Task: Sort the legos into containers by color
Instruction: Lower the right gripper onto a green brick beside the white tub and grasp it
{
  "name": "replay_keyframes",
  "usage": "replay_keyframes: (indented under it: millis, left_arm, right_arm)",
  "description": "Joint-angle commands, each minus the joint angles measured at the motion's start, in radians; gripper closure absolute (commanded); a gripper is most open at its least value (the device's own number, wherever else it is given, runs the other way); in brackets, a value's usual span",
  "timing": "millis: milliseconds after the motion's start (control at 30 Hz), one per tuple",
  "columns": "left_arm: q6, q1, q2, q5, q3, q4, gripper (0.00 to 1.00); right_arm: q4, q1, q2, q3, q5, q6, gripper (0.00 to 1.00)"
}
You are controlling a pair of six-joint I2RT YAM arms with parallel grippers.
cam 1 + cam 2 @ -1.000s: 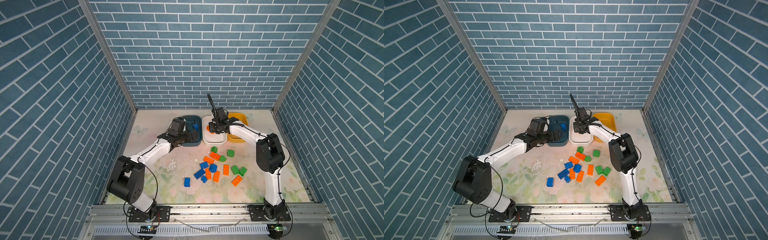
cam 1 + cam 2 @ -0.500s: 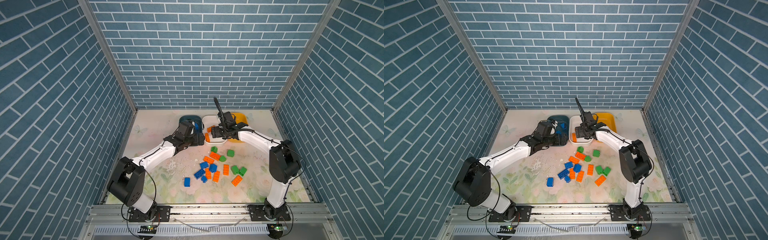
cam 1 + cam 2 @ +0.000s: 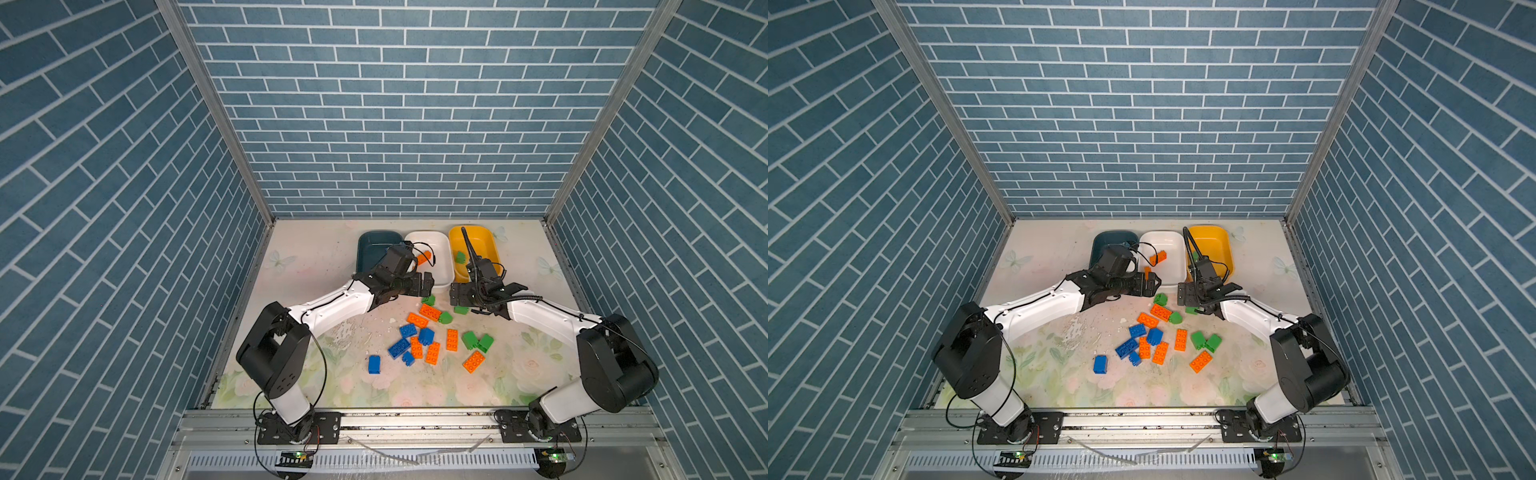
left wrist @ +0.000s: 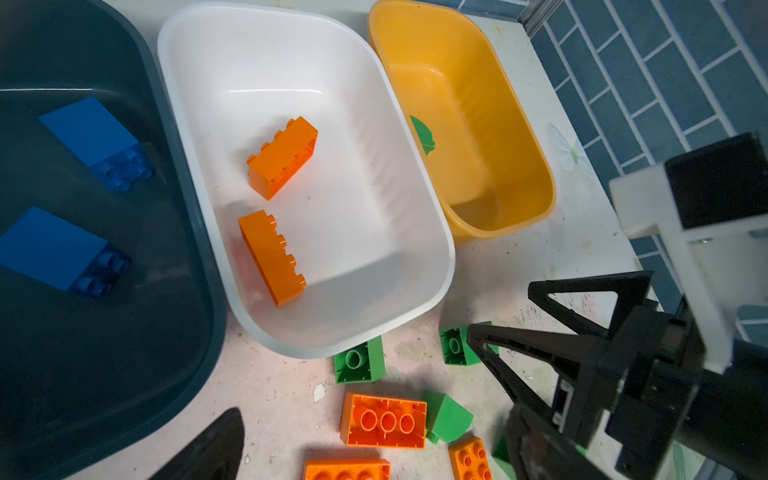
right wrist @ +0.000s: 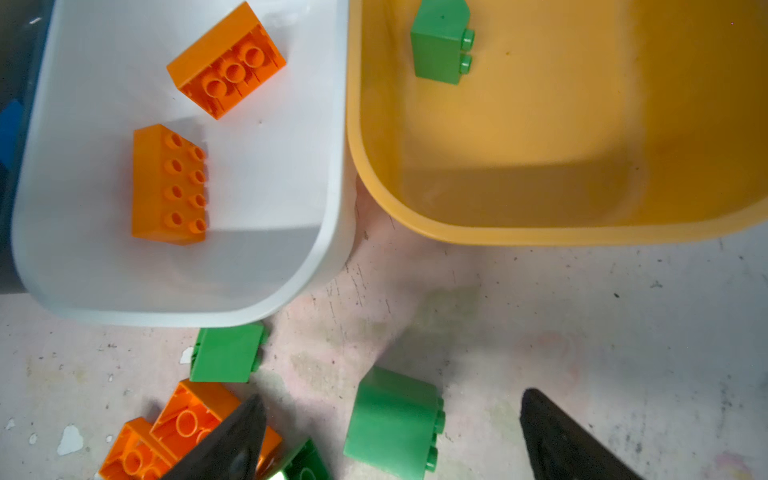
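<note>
Legos [image 3: 424,345] are seen loose on the table [image 3: 316,266], nearest the arm bases: blue, orange & green ones, mixed in one heap mid-table. Just past the heap, both grippers are held low, tips turned toward each other. L gripper [image 3: 427,284] is spread wide w/ nothing held. R gripper [image 3: 457,296] is spread wide too; a green brick [image 5: 395,424] is seen lying on the table between its fingers [image 5: 232,444], not pinched. Farther back, 3 tubs are lined up side by side near the back wall [image 3: 399,166]. 2 blue bricks [image 4: 93,133] are seen in the teal tub [image 3: 376,243], 2 orange bricks [image 4: 282,156] in the white tub [image 3: 440,249], 1 green one in the yellow tub [image 3: 486,241].
</note>
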Motion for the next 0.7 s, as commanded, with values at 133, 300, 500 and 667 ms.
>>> replay_keyframes:
  millis: [133, 300, 500, 667]
  left_arm:
    - [0.017, -0.004, 0.008, 0.013, 0.024, 0.016, 0.01]
    - [0.018, -0.004, 0.003, -0.008, 0.021, 0.005, 0.01]
    - [0.013, -0.004, 0.008, -0.017, 0.016, 0.007, 0.01]
    - [0.013, -0.003, 0.005, -0.023, 0.016, -0.001, 0.01]
  right_arm:
    - [-0.106, 0.001, 0.083, 0.067, -0.022, -0.144, 0.07]
    - [-0.15, 0.001, 0.125, 0.103, -0.013, -0.146, 0.13]
    - [-0.183, 0.004, 0.211, 0.167, -0.028, 0.051, 0.22]
    - [-0.179, 0.012, 0.237, 0.167, 0.038, 0.126, 0.34]
